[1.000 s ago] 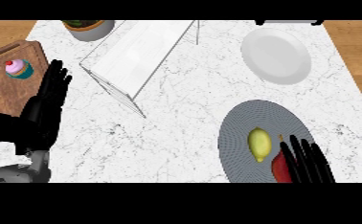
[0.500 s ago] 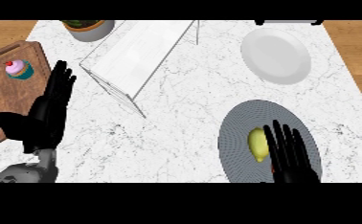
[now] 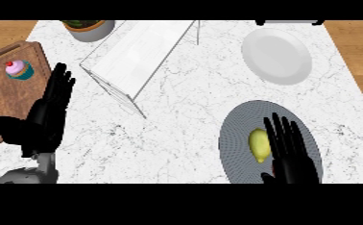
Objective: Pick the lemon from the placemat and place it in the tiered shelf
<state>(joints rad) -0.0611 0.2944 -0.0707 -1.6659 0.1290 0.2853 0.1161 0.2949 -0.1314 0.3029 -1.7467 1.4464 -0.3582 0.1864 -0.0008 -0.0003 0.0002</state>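
I see the lemon point(image 3: 260, 145) lying on the placemat point(image 3: 237, 137). The lemon is yellow, smooth and egg-shaped, with a small point at its near end. The placemat is a grey round mat with fine ribbed lines, and it sits at the near right of the desk point(image 3: 191, 123). The desk top is white stone with thin dark veins.

My right hand point(image 3: 291, 154) is black and lies flat over the mat, just to the right of the lemon. Its fingers point(image 3: 280, 128) are straight and a little apart, and they hold nothing. I cannot tell if they touch the lemon.

My left hand point(image 3: 46, 116) rests at the left edge, fingers straight and pointing up.

The shelf point(image 3: 138, 58) is far from the lemon, at the upper left. It is white with thin metal edges and looks tilted. A smooth white plate point(image 3: 276, 56) sits at the upper right. A wooden board point(image 3: 18, 87) at the left holds a cupcake point(image 3: 19, 69) with pink top. A grey pot point(image 3: 90, 28) stands at the far edge.
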